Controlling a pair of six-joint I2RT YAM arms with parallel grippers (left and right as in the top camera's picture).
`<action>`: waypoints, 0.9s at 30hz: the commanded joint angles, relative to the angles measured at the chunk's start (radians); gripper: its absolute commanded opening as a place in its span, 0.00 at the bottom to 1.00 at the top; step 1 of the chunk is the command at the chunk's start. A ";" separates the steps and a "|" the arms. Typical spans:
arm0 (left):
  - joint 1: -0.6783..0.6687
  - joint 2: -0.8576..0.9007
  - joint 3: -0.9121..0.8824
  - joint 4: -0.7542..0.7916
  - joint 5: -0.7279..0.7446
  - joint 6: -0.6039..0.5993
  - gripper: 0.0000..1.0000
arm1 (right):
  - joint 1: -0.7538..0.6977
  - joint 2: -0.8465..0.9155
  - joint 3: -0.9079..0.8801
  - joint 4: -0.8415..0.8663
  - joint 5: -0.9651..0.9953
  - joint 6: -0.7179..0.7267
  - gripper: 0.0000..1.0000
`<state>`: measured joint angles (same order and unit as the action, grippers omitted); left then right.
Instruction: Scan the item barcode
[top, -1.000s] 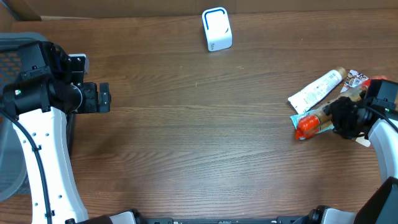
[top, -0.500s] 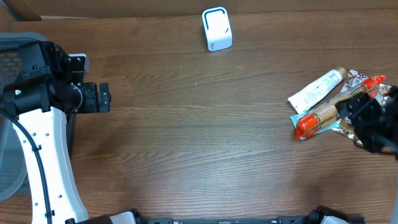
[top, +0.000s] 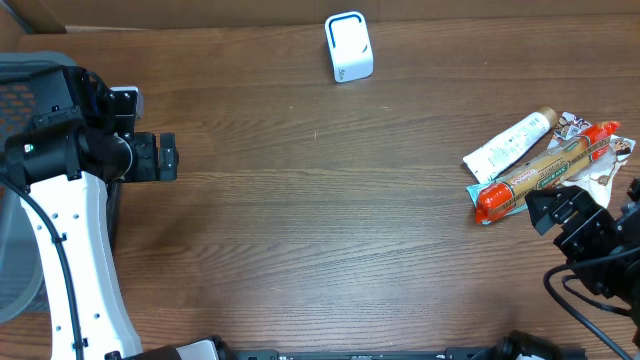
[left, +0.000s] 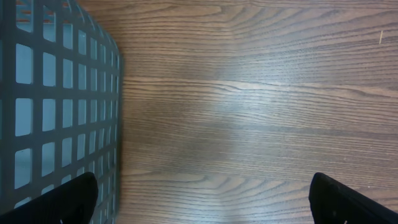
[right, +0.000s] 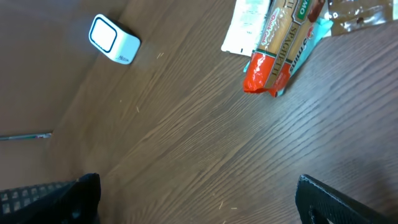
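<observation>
Brown wooden table (top: 320, 230), one. Scanner (top: 348, 47), one, white, far centre. Items heaped at right: one spaghetti packet (top: 545, 172), one white tube (top: 508, 145), one teal pack (right: 306, 45) beneath, one crinkled wrapper (top: 603, 170). Mesh basket (left: 56, 99), one, far left. Left gripper (top: 170, 157): spread wide, empty, beside basket. Right gripper (top: 552, 215): spread wide, empty, just near of the heap. Advice: lift the spaghetti packet alone, gripped mid-length, leaving its barcode unobstructed for the scanner.
</observation>
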<state>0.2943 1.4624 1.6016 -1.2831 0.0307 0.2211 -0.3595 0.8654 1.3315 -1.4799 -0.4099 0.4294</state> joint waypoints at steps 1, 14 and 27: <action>-0.002 -0.011 0.004 0.001 0.011 0.026 1.00 | 0.000 -0.002 0.018 0.019 -0.019 -0.096 1.00; -0.002 -0.011 0.004 0.001 0.011 0.026 1.00 | 0.280 -0.117 -0.082 0.351 0.183 -0.327 1.00; -0.002 -0.011 0.004 0.001 0.011 0.026 1.00 | 0.422 -0.590 -0.728 0.995 0.372 -0.328 1.00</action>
<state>0.2943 1.4624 1.6016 -1.2827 0.0315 0.2211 0.0551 0.3618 0.7116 -0.5472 -0.0967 0.1085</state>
